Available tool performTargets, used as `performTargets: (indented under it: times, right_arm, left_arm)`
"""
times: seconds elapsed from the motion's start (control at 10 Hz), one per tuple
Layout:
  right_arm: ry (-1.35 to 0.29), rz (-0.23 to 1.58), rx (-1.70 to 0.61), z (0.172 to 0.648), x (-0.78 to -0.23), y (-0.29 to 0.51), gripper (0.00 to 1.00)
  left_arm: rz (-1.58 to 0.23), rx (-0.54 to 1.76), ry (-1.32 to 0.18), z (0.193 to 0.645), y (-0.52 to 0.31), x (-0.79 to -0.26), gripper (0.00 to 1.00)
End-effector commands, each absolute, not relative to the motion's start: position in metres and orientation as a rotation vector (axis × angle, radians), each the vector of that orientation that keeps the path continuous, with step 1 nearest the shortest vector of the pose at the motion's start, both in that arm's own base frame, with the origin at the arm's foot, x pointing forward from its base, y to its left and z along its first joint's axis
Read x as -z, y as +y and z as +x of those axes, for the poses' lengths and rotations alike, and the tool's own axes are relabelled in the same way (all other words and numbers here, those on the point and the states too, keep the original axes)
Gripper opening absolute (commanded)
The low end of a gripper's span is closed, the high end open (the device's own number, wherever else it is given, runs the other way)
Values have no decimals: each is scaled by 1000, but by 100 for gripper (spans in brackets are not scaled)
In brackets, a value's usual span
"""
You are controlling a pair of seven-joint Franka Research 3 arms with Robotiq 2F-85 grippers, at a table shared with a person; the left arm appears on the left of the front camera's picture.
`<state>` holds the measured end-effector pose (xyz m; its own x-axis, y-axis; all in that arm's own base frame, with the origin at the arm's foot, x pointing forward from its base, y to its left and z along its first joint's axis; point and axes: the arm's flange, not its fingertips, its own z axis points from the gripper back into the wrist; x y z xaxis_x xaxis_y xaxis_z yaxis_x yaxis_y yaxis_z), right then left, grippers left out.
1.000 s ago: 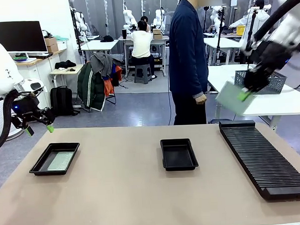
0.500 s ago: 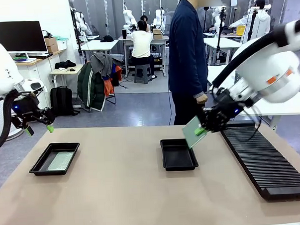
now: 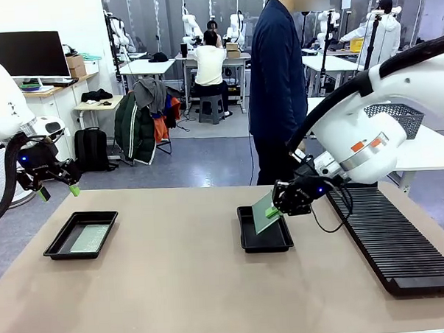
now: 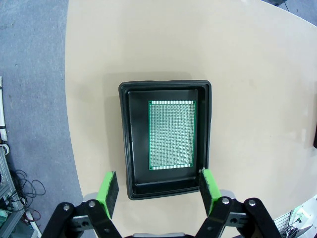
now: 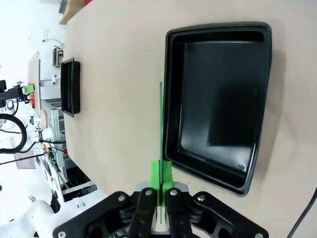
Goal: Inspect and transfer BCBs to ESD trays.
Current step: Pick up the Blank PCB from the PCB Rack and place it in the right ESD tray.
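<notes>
Beige desk point(image 3: 176, 286) surface carries two black ESD trays and a long ribbed rack point(image 3: 391, 233) along its right side. Since the frame one second earlier, the right pincer point(image 3: 272, 211) has been brought down from high at the right, above the rack, to the near-right rim of the middle tray point(image 3: 264, 242); the left arm has not shifted.

One BCB point(image 3: 264, 211) is clamped edgewise between the closed green pads of the right pincer and is held tilted, its lower edge just above the middle tray. In the right wrist view the board point(image 5: 160, 124) is seen as a thin green line beside the tray's rim point(image 5: 167, 99), outside the tray floor, which is bare.

A second BCB point(image 4: 172, 135) lies flat in the left tray point(image 4: 126, 148), shifted toward one long wall, with bare floor along the opposite wall. The left pincer point(image 4: 160, 191) hovers well above that tray with its pads spread wide and nothing between them.

Bare desk lies between the two trays and along the near edge. A person point(image 3: 277, 83) stands behind the far edge.
</notes>
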<state>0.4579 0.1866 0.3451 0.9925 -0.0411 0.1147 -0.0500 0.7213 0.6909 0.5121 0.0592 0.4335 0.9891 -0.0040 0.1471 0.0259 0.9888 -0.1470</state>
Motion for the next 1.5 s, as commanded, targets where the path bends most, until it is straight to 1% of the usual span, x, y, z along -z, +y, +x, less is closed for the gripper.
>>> performTargets:
  times: [0.0, 0.2, 0.6, 0.9, 1.0, 1.4]
  right_arm:
    - [-134, 786, -49, 473, -325, 194, 3]
    - [-129, 811, -27, 481, -309, 195, 3]
    - [-111, 801, 7, 489, -290, 198, 3]
    - [-107, 800, 25, 488, -286, 197, 3]
    - [-68, 787, 9, 487, -291, 196, 3]
    - [-67, 788, 12, 487, -290, 196, 3]
  left_arm:
    - [-168, 25, -159, 512, 61, -432, 87]
    - [-168, 25, -159, 512, 61, -432, 87]
    - [-168, 25, -159, 512, 61, -432, 87]
    - [-168, 25, -159, 512, 61, -432, 87]
    - [-168, 25, -159, 512, 61, -432, 87]
    - [-168, 25, -159, 512, 61, -432, 87]
